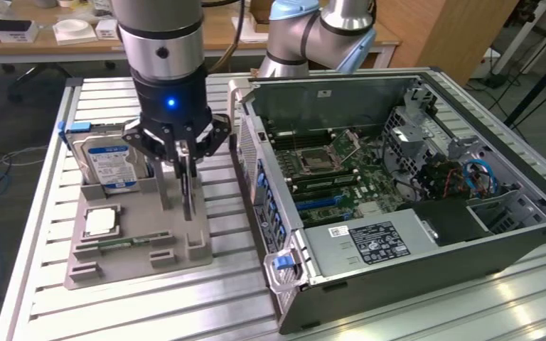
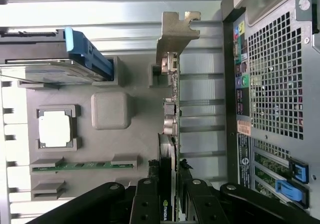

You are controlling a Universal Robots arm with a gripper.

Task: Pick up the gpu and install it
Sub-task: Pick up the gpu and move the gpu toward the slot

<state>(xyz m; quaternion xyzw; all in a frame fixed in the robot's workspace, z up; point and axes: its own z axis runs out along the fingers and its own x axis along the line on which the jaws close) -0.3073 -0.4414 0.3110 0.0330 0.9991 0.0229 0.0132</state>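
pincer [image 1: 185, 153]: I read it as clamped on the gpu [image 1: 188, 197], one finger [image 2: 145, 196] against each face.
gpu: upright on edge over the grey tray [image 1: 136, 252], its silver bracket [image 2: 176, 32] at the end away from the pincer. I can't tell whether its lower edge touches the tray.
hard drive [image 1: 107, 160]: in the exterior view, at 10 o'clock from the gpu, standing in the tray.
processor [image 1: 100, 222]: at 8 o'clock from the gpu, flat in its recess.
case [image 1: 397, 298]: open, at 3 o'clock from the gpu, just beside the tray on the bench [image 1: 159, 312].
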